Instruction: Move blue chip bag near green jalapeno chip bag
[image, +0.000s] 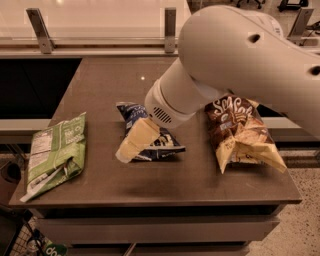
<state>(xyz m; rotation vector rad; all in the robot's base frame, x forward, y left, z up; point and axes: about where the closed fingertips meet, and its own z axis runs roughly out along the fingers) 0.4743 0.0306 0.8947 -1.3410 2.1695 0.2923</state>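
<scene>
The blue chip bag (167, 144) is in the middle of the table, partly covered by my arm. My gripper (131, 151) comes down from the upper right and is open over the bag's left side; one cream finger (137, 140) lies across its front. The bag rests on the table. The green jalapeno chip bag (56, 150) lies flat at the table's left front edge, about a bag's width left of the gripper.
A larger brown-and-yellow chip bag (240, 137) lies on the right of the dark table (125, 80). A rail with metal posts (39, 30) runs behind the table. The table's front edge is close below the bags.
</scene>
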